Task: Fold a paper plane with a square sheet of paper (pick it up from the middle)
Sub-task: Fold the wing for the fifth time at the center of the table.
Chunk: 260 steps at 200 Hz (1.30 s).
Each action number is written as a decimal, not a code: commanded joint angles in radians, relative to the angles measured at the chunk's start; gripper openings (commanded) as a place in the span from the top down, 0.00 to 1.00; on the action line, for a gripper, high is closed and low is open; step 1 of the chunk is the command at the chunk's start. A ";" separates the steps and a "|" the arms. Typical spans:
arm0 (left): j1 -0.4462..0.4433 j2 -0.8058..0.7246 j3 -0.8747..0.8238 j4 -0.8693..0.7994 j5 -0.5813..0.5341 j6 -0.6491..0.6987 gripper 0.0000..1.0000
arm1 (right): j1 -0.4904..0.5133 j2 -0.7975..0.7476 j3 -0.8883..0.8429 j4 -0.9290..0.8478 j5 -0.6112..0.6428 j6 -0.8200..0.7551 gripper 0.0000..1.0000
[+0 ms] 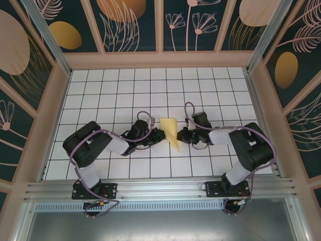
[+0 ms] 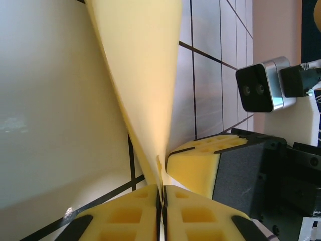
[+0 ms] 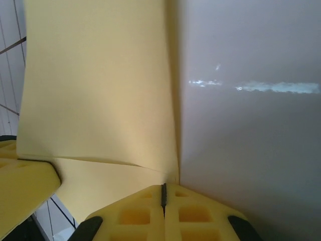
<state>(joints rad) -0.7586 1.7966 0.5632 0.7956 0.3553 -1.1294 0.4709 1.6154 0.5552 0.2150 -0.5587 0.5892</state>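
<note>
The pale-yellow sheet of paper [image 1: 169,129] is folded into a narrow paper plane shape, with its pointed tip [image 1: 176,149] toward the near edge. It lies with its broad face up between the two grippers at the table's middle. My left gripper [image 2: 164,193] is shut on its edge, and paper shows in the seam between the pads; it comes in from the left [image 1: 159,135]. My right gripper [image 3: 163,193] is shut with its tips against the paper [image 3: 100,90]. No paper shows in its seam. Its pad [image 2: 195,165] sits right beside the fold.
The white grid table [image 1: 120,90] is fenced by wooden walls [image 1: 160,59] and an aluminium rail [image 1: 160,188] at the near edge. Both arms lie low, elbows out to the sides. The right wrist camera [image 2: 261,88] is close to my left gripper.
</note>
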 commanded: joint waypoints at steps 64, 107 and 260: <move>-0.003 0.024 0.033 -0.015 0.017 0.055 0.66 | 0.005 0.060 -0.019 0.037 0.017 -0.001 0.94; -0.002 0.031 0.052 -0.060 0.004 0.058 0.84 | 0.007 0.054 0.000 0.014 0.034 -0.011 0.94; -0.002 0.000 0.161 -0.318 -0.020 0.085 1.00 | 0.493 -0.351 -0.122 -0.019 0.855 -0.271 0.62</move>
<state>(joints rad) -0.7586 1.8149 0.6945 0.5289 0.3470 -1.0733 0.8867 1.2465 0.4442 0.1337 0.1123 0.4088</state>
